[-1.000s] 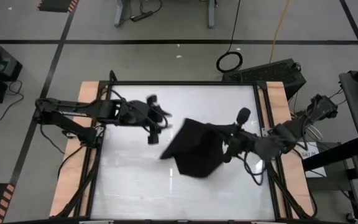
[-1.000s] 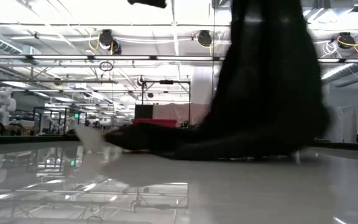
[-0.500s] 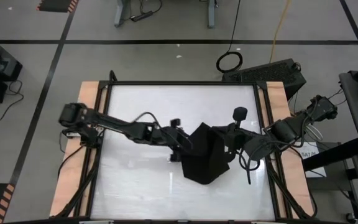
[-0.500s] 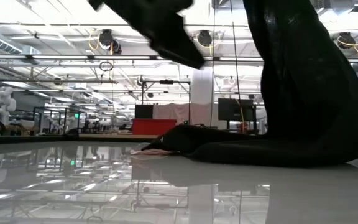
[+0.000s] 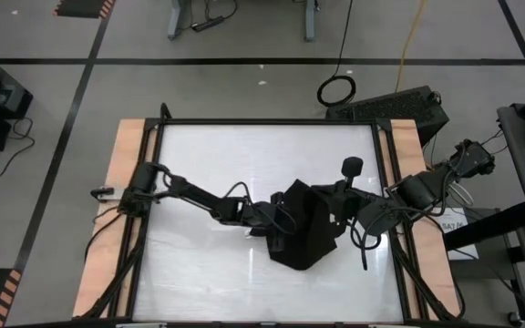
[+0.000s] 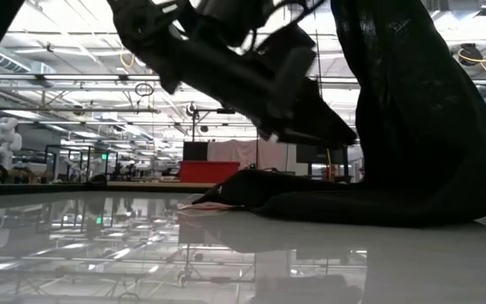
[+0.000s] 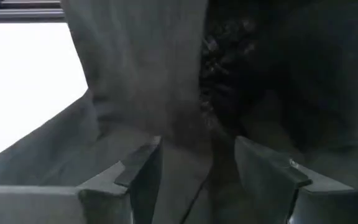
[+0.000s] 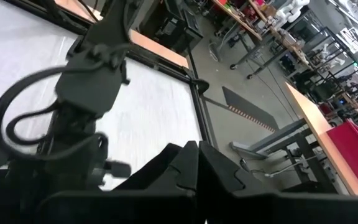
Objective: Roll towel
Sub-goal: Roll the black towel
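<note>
Writing: I can read none; a pale tag [image 6: 212, 203] shows at the towel's low edge.
Towel [image 5: 301, 235]: right of centre in the high view, one end lifted off the white desk [image 5: 208, 164].
Left gripper [image 5: 276, 239]: jaws apart, at the towel's left edge.
Right gripper [image 5: 335, 211]: closed on the towel's raised upper right part.

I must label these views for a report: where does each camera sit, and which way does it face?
High: above, looking down; both arms, towel, table.
Low: table height, facing the room; left gripper near the lifted towel.
Left wrist: open fingers at the towel.
Right wrist: shut right gripper, left arm beyond.
High, low and left wrist share the towel.
</note>
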